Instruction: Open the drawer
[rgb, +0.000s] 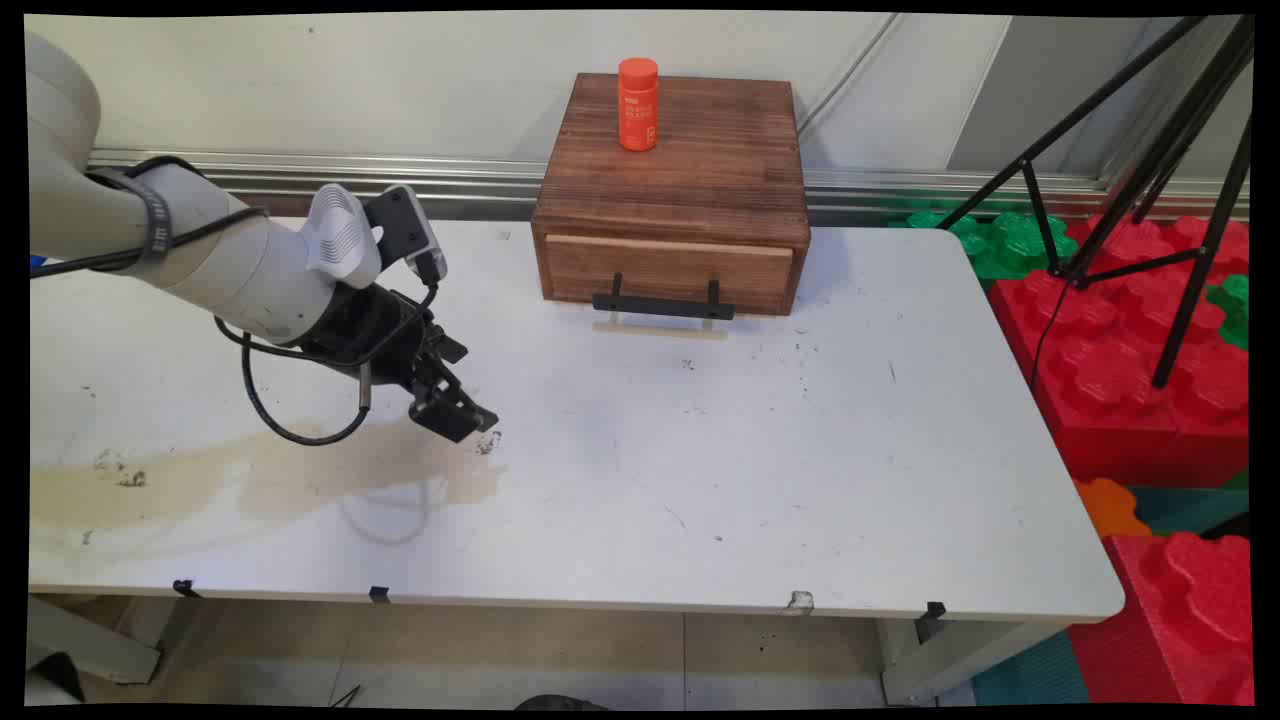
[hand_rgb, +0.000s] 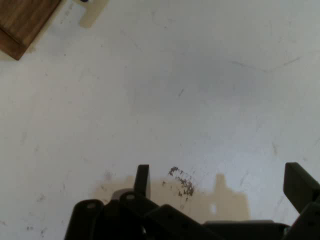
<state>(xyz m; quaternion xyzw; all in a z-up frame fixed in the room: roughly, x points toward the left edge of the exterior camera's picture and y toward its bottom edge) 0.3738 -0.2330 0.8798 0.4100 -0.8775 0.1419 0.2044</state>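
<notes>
Low over the left half of the white table (rgb: 700, 480), the black gripper (rgb: 462, 418) hangs tilted, just above the edge of the arm's tan shadow (rgb: 300, 480) and a small patch of dark specks (hand_rgb: 182, 184). Its fingers (hand_rgb: 142, 179) stand wide apart and hold nothing; bare tabletop shows between them in the hand view. At the table's far edge, well apart from the gripper, sits a dark wooden drawer box (rgb: 672, 195), its drawer shut, with a black handle (rgb: 663, 303) across the front. An orange bottle (rgb: 637, 103) stands upright on top of the box, toward its rear. Red and green foam blocks (rgb: 1130, 370) and black tripod legs (rgb: 1190, 200) lie right of the table.
</notes>
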